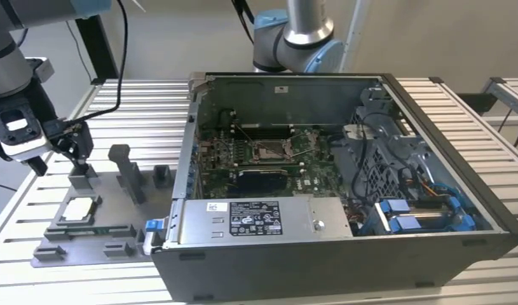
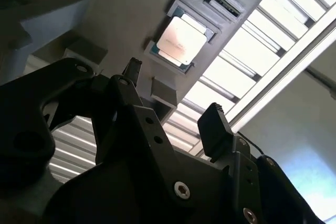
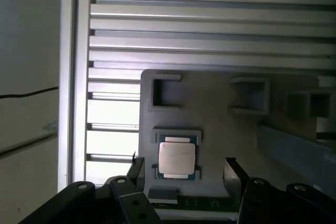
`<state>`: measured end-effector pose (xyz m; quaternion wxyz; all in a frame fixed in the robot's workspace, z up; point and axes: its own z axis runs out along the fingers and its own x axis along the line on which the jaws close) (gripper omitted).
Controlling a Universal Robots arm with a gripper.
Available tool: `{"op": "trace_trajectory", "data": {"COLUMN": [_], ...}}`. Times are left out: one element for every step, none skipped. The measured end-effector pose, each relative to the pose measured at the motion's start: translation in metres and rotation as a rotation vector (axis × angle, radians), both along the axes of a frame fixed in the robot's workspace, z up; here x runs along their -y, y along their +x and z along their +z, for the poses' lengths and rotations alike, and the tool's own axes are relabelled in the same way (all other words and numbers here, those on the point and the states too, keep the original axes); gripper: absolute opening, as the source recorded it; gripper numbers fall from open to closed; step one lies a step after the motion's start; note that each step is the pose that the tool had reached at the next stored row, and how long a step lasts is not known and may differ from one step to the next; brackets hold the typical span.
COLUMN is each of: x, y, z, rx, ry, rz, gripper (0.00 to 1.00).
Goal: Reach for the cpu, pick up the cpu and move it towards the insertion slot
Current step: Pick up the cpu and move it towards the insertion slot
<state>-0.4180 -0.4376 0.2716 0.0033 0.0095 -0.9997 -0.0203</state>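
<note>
**A:** Eyes on the cpu (image 3: pixel 177 159): silvery top up, lying flat in a shallow pocket of the grey fixture plate (image 1: pixel 114 216), close to the plate's edge on the exterior view's left.

**B:** And the gripper (image 2: pixel 172 88)?

**A:** It hangs above that plate, clear of the cpu, no contact. The fingers (image 3: pixel 231 169) are spread wide with nothing pinched. In both wrist views the cpu shows through the gap between the tips.

**B:** Where's the insertion slot (image 1: pixel 271 150)?

**A:** Inside the open computer case (image 1: pixel 327 267), on the green board, with a metal frame and a dark centre. It's well apart from the cpu. The case stands on the slatted table (image 1: pixel 140 114), just beside the plate's edge on the exterior view's right.
</note>
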Motion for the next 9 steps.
{"op": "trace_trajectory", "data": {"x": [0.0012, 0.0026, 0.0038, 0.0052, 0.0063, 0.0075, 0.0084, 0.0094, 0.0102], "y": [0.0, 0.0, 0.0, 0.0, 0.0, 0.0, 0.0, 0.0001, 0.0], "z": [-0.0011, -0.0021, -0.003, -0.0041, -0.005, -0.006, -0.0068, -0.0078, -0.0089], "rx": [0.0001, 0.0001, 0.0, 0.0001, 0.0, 0.0, -0.0001, 0.0, 0.0], "ry": [0.0001, 0.0001, 0.0001, 0.0001, 0.0001, 0.0001, 0.0001, 0.0001, 0.0001], "rz": [0.0, 0.0, 0.0, 0.0, 0.0, 0.0, 0.0, 0.0, 0.0], "gripper": [1.0, 1.0, 1.0, 1.0, 1.0, 1.0, 1.0, 1.0, 1.0]}}
